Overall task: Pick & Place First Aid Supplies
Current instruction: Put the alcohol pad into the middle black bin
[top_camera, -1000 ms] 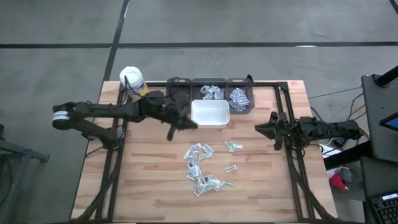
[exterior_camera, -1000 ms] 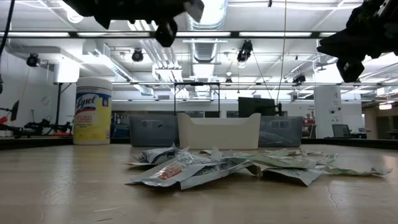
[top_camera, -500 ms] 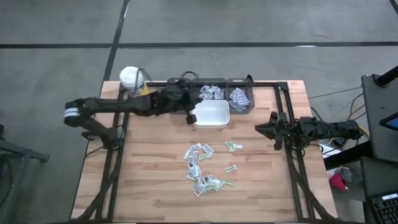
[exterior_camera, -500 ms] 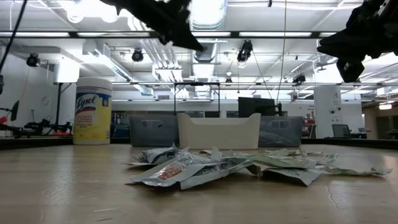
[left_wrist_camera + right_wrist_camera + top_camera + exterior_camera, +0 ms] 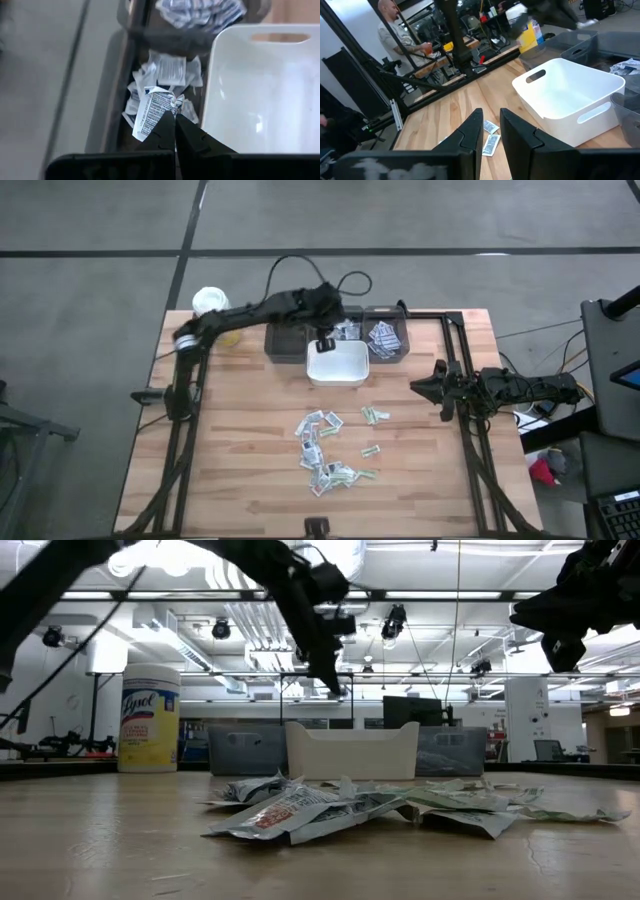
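My left gripper [image 5: 325, 342] hangs over the middle dark bin [image 5: 340, 328] at the table's far edge, shut on one small white printed packet [image 5: 152, 109]; it also shows in the low view [image 5: 331, 680]. More packets lie in that bin [image 5: 167, 75] and in the right-hand bin [image 5: 385, 336]. A loose pile of first aid supplies [image 5: 325, 448] lies flat on the wooden table. My right gripper [image 5: 491, 115] waits open at the table's right edge [image 5: 438, 388], with nothing between its fingers. My left gripper pinches the packet's crumpled end [image 5: 172, 103] between its two fingertips. The fingers slant downward from the table's left. The packet sticks out beyond the tips, lifted clear above the packets in the dark bin.
A white tray [image 5: 338, 376] stands just in front of the bins, beside my left gripper. A third dark bin [image 5: 287, 332] sits to the left of the middle one. A white-lidded yellow bottle [image 5: 212, 304] stands at the far left corner. People show beyond the table in the right wrist view.
My left gripper has swung from beside the white tray's left end toward the table's far edge and right, over the middle dark bin. It has tipped from nearly level to pointing steeply down and has stayed shut on the packet, which it has carried along.
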You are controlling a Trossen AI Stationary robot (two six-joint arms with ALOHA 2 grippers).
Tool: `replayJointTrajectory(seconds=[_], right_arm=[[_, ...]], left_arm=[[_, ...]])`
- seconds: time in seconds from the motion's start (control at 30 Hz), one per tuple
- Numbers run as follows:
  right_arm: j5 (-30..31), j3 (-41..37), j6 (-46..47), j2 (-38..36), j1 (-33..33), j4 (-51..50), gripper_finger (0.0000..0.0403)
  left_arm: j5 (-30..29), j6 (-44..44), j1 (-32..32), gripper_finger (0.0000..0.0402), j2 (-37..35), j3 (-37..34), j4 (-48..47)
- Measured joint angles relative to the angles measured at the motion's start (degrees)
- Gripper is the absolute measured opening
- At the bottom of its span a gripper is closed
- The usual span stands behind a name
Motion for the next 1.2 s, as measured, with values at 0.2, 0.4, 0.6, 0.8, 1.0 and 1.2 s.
replayJointTrajectory(seconds=[0.2, 0.4, 0.6, 0.8, 1.0, 1.2], right_arm=[[0.01, 0.00, 0.01, 0.00, 0.01, -0.01, 0.0063], [0.01, 0.00, 0.00, 0.02, 0.00, -0.01, 0.0063], [0.01, 0.00, 0.01, 0.00, 0.01, 0.00, 0.0063], [0.01, 0.00, 0.00, 0.02, 0.00, 0.00, 0.0063], [0.01, 0.00, 0.01, 0.02, -0.01, -0.01, 0.0063], [0.01, 0.00, -0.01, 0.02, -0.01, 0.01, 0.0063]], left_arm=[[0.92, -0.07, 3.22, 0.0000, 10.56, 11.38, -8.62], [1.15, -0.76, 4.58, 0.0000, 17.04, 17.55, -12.32], [2.22, -3.22, 6.09, 0.0000, 18.87, 18.26, -13.71], [3.32, -3.48, 6.57, 0.0006, 19.26, 17.63, -14.21], [5.75, -3.19, 6.81, 0.0053, 19.24, 17.64, -14.18], [4.52, -3.86, 6.90, 0.0124, 17.05, 18.88, -16.98]])
